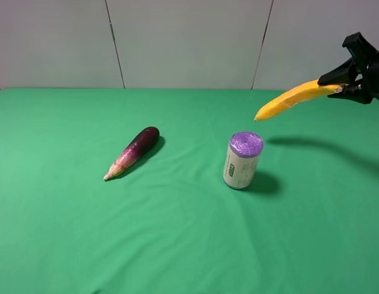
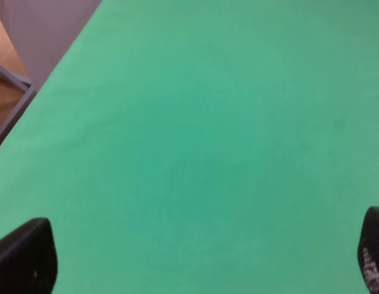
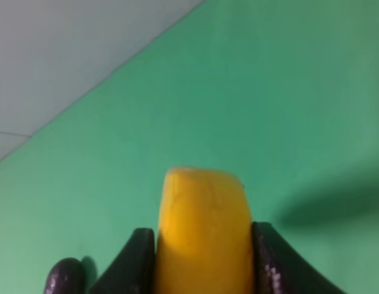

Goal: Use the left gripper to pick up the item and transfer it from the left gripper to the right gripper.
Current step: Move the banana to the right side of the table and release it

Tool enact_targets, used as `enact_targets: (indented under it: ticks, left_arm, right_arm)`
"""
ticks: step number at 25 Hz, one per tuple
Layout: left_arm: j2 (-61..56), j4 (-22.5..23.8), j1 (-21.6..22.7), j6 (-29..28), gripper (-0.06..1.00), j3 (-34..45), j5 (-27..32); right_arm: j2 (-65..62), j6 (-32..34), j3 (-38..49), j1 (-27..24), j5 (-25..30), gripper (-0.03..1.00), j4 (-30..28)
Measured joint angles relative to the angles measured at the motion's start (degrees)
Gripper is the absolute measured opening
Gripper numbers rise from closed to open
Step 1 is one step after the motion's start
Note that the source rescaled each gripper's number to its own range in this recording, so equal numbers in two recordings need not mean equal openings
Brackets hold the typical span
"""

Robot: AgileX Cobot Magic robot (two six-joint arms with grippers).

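The yellow banana [image 1: 294,98] hangs in the air at the far right, above the green cloth, held by one end. My right gripper [image 1: 344,86] is shut on that end; the banana's free tip points left and slightly down. In the right wrist view the banana [image 3: 203,233] fills the gap between the two black fingers [image 3: 133,263]. My left gripper [image 2: 199,260] is open and empty over bare green cloth; only its two black fingertips [image 2: 24,257] show. The left arm is out of the exterior high view.
A purple eggplant [image 1: 132,152] with a pale tip lies left of centre on the green table [image 1: 177,233]. A purple-topped cylindrical can [image 1: 243,160] stands upright below the banana's free tip. The table's left edge [image 2: 36,92] shows in the left wrist view.
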Motion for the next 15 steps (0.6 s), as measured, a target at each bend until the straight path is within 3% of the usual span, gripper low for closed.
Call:
enact_targets:
  ticks: [9,15]
  left_arm:
    - [0.0,0.0,0.0,0.0,0.98,0.0,0.0]
    - [0.0,0.0,0.0,0.0,0.98,0.0,0.0]
  right_arm:
    - [9.3,-7.4,0.0,-3.0,3.7,0.00,7.2]
    - [14.5,-10.2,0.0,-4.5,4.9,0.00,9.0]
